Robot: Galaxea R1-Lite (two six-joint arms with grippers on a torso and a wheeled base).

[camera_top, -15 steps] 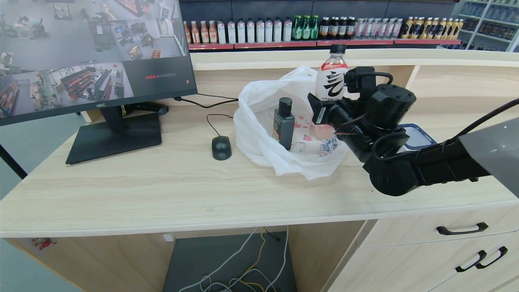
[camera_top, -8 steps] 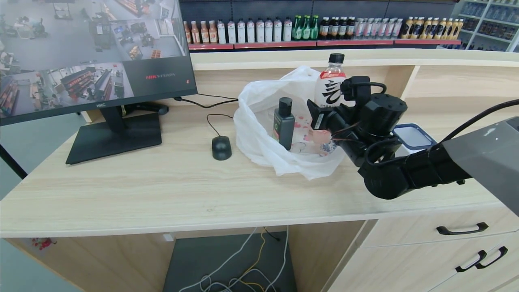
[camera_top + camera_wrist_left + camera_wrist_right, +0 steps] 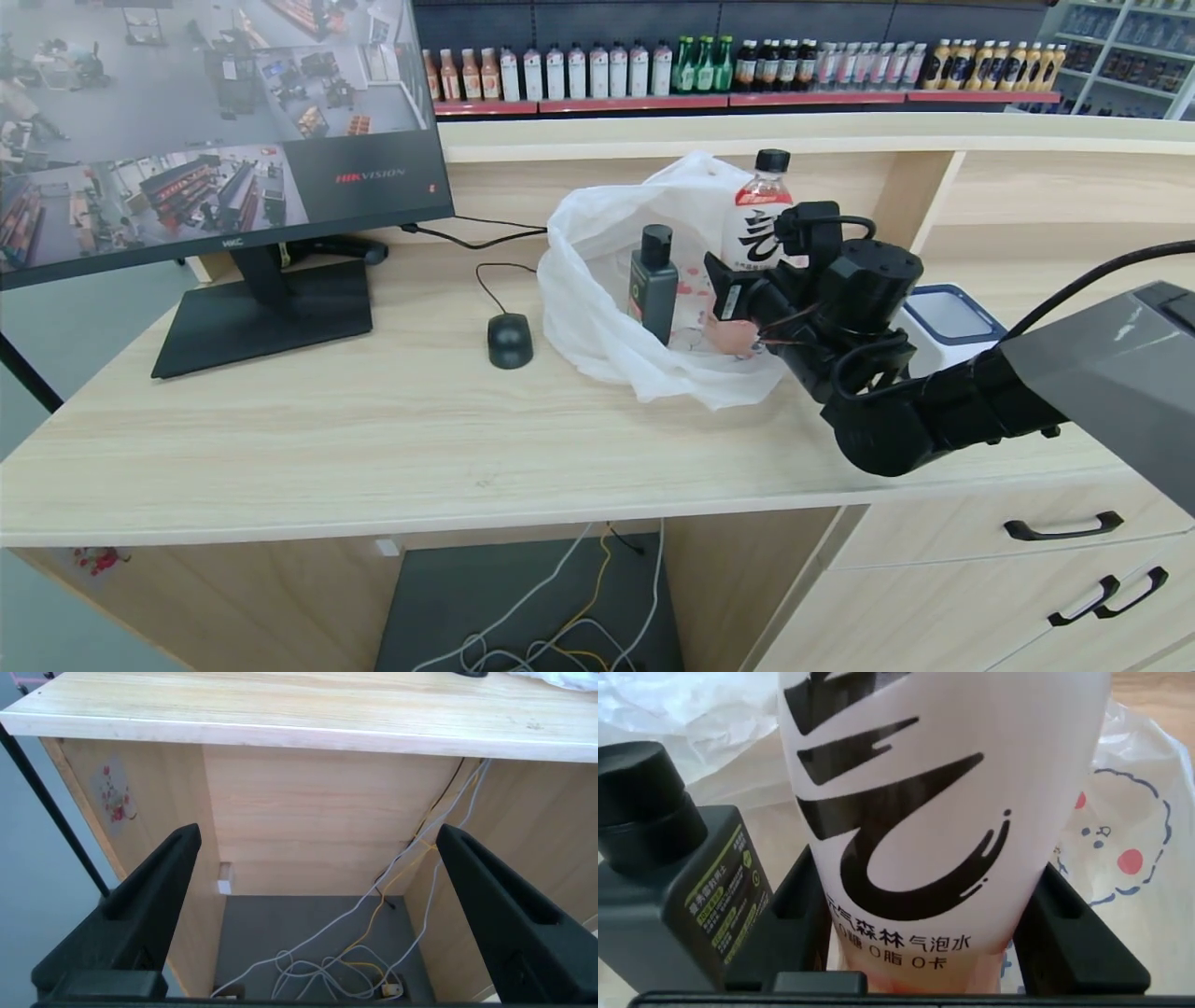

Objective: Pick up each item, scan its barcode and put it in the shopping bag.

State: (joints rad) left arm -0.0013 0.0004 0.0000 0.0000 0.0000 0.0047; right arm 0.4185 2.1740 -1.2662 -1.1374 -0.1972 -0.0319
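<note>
A white drink bottle (image 3: 758, 222) with black brush marks and a black cap stands upright in my right gripper (image 3: 747, 297), which is shut on its lower body. It hangs inside the mouth of the white plastic shopping bag (image 3: 597, 313), its pink base low among the bag's folds. In the right wrist view the bottle (image 3: 943, 812) stands between the two fingers (image 3: 799, 910). A dark green bottle (image 3: 653, 283) stands upright in the bag just left of it, the dark bottle (image 3: 673, 873) close beside my gripper. My left gripper (image 3: 327, 887) is open in front of the counter's front edge.
A blue-rimmed scanner pad (image 3: 948, 315) lies on the counter right of the bag, partly behind my right arm. A black mouse (image 3: 510, 339) and a monitor (image 3: 215, 121) stand to the left. Cables (image 3: 336, 961) hang under the counter (image 3: 373, 439). Drawers (image 3: 1064, 530) are at lower right.
My right gripper has come down and slightly left with the white bottle, lowering it into the bag beside the dark bottle.
</note>
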